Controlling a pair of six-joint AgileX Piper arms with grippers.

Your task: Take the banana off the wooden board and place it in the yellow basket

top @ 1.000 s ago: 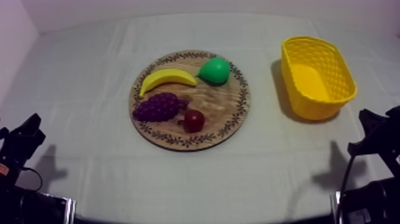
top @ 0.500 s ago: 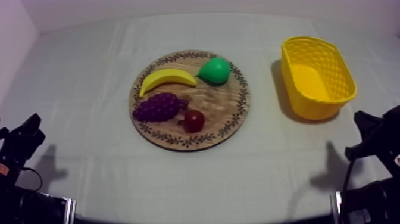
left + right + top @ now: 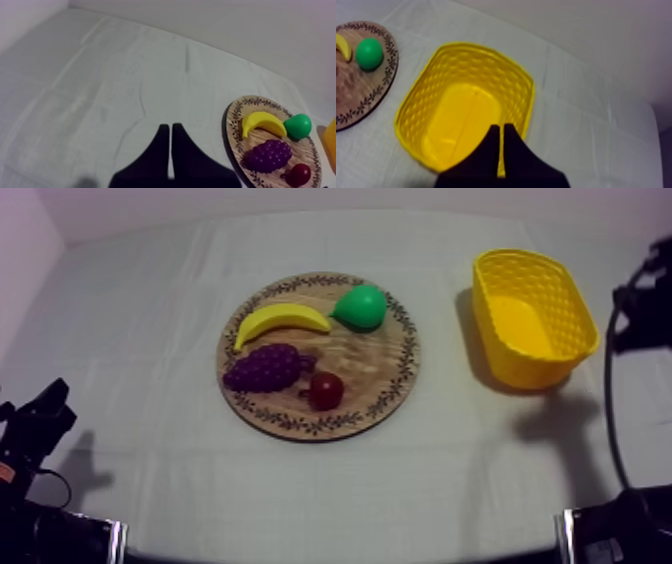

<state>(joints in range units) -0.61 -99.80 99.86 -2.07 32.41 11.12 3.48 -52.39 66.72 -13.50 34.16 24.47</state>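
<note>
Nearest, the left jaws rest low at the table's (image 3: 150, 308) edge, pressed together into a narrow wedge with nothing in them. Beyond them the banana (image 3: 280, 321) lies untouched on the wooden board (image 3: 380, 378), beside the pear (image 3: 362, 306) and just behind the grapes (image 3: 265, 368). I judge nothing of the task is done: grasp, lift, carry and drop all remain. Farther right, the right jaws hang by the yellow basket (image 3: 515, 366), likewise closed and empty, well apart from the banana.

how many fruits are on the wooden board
4 on the wooden board: banana far left, pear far right, grapes near left, small red fruit just right of the grapes. None looks hidden.
</note>
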